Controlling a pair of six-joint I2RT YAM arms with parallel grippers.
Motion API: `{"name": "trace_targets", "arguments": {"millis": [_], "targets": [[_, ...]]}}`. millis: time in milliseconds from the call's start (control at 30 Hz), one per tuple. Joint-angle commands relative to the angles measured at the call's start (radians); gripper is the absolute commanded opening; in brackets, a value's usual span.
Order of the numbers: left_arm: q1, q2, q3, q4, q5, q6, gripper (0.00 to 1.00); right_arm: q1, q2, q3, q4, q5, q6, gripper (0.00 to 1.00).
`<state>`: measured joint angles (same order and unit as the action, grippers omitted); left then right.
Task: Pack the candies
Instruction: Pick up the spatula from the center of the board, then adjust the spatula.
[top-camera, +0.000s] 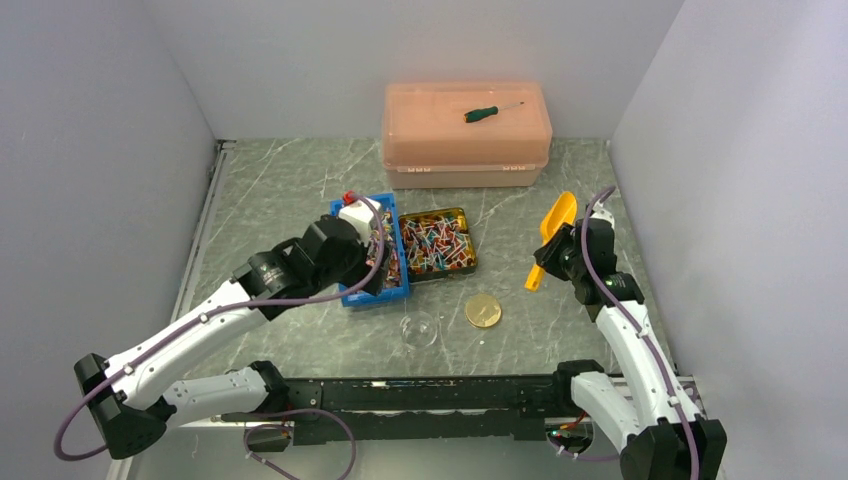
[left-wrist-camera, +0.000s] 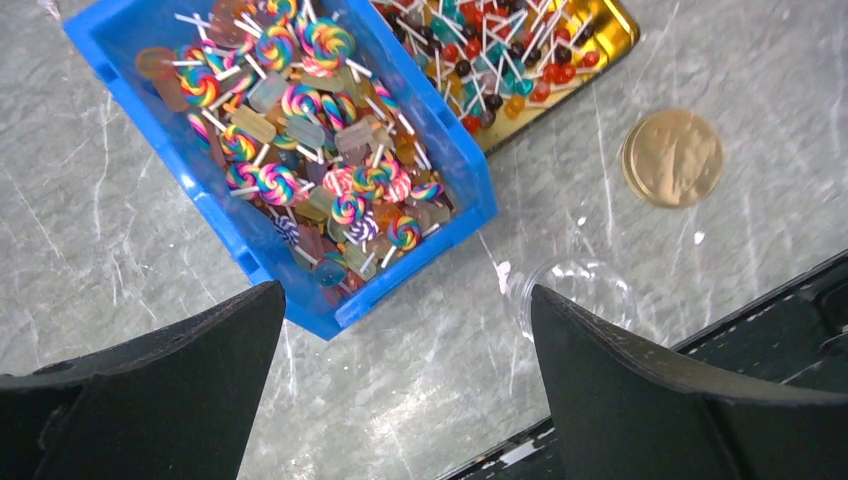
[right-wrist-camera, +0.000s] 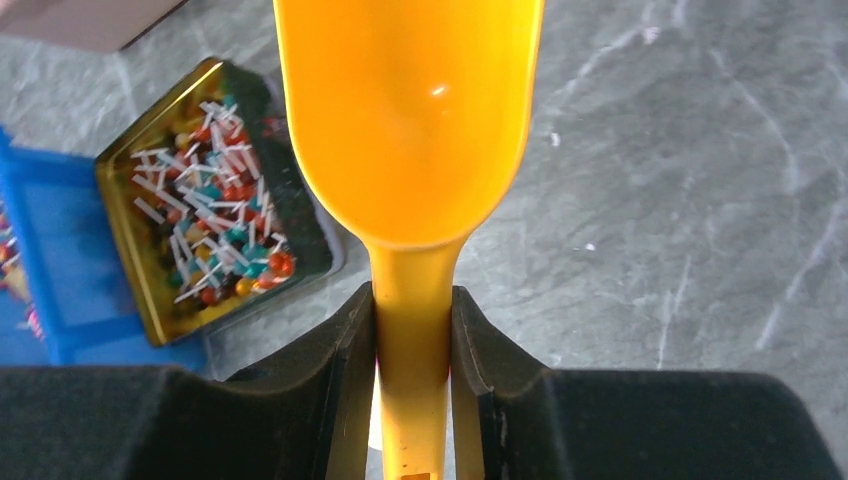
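- The candies (left-wrist-camera: 300, 150) are small lollipops on thin white sticks. Rainbow swirls are heaped in the blue bin (left-wrist-camera: 410, 275) left of centre, and smaller round ones in red, teal and orange fill the gold tin (right-wrist-camera: 122, 245) just beside it on the right.
- We judge them light, hard and loose. The crossed sticks look prone to tangling, so one pull may drag several neighbours along. The flat swirl heads look brittle and the sticks thin enough to bend or snap.
- The left gripper (left-wrist-camera: 405, 288) hovers over the near end of the bin with its jaws spread wide and nothing between them.
- The right gripper (right-wrist-camera: 412, 300) is clamped on the handle of the orange scoop (right-wrist-camera: 410, 120), just behind the bowl. The bowl is empty and sits to the right of the tin, apart from it.
- For a single piece we would pinch the stick close to the head, where it is stiffest. For a batch we would slide the scoop low under the heap.
- A clear cup (left-wrist-camera: 575, 290) and a round gold lid (left-wrist-camera: 672, 157) lie on the table nearer to us than the tin. We cannot tell which container is meant to receive the candies.
- A pink box (top-camera: 465, 135) stands at the far side with a screwdriver (top-camera: 490, 110) lying on its lid.
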<state>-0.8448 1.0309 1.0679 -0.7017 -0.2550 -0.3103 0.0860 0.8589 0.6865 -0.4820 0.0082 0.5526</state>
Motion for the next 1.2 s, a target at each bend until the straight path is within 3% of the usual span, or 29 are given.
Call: {"name": "trace_targets", "arguments": {"millis": [0,367,733,1167], "targets": [[0.088,0.009,0.107,-0.040,0.100,-0.044,1.00,0.036,-0.017,0.069,-0.013,-0.128,-0.071,0.00],[0.327,0.036,0.211,-0.154,0.329,-0.053,0.99,0.311,0.042,0.160,-0.017,-0.077,-0.158,0.00],[0.535,0.000,0.194,-0.207,0.575,-0.035,0.99,0.561,0.110,0.238,-0.051,-0.012,-0.317,0.00],[0.687,0.021,0.195,-0.267,0.945,-0.018,0.99,0.905,0.204,0.299,-0.077,0.234,-0.482,0.00]]}}
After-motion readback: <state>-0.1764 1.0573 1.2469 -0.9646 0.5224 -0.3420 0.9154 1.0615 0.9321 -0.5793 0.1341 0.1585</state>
